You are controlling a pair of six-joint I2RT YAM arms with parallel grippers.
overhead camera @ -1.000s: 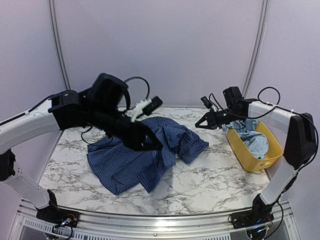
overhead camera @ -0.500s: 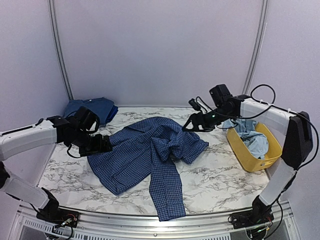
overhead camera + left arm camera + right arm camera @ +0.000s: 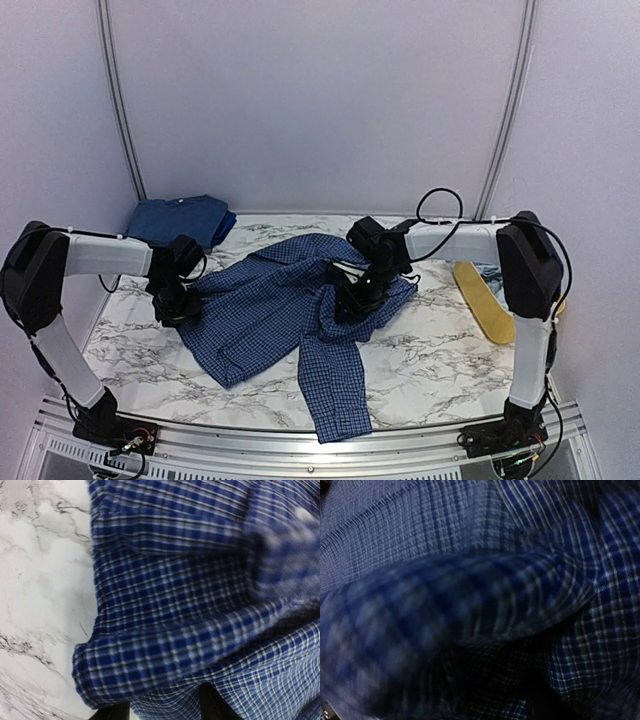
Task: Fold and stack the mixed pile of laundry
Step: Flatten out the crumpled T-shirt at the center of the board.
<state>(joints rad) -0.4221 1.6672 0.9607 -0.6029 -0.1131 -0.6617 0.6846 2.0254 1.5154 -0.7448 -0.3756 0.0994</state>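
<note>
The navy small-check shirt (image 3: 280,315) lies spread on the marble table, one sleeve (image 3: 335,400) reaching the near edge. My left gripper (image 3: 172,308) is down at the shirt's left edge. In the left wrist view its two dark fingers (image 3: 212,704) stand apart, with a fold of the checked cloth (image 3: 165,650) lying over and between them. My right gripper (image 3: 350,298) is pressed into the bunched cloth at the shirt's right side. Dark, blurred checked cloth (image 3: 485,600) fills the right wrist view and hides the fingers. A folded dark-blue piece (image 3: 182,218) sits at the back left.
The yellow tub (image 3: 482,298) stands at the right, mostly hidden behind my right arm (image 3: 450,240). Bare marble (image 3: 440,360) shows in front of it, and more at the near left (image 3: 130,350). Plain walls close the back.
Both arms have dropped onto the shirt. The right one swung left from near the tub to the bunched cloth. The left one settled lower at the shirt's left edge, and its fingers have opened wider.
</note>
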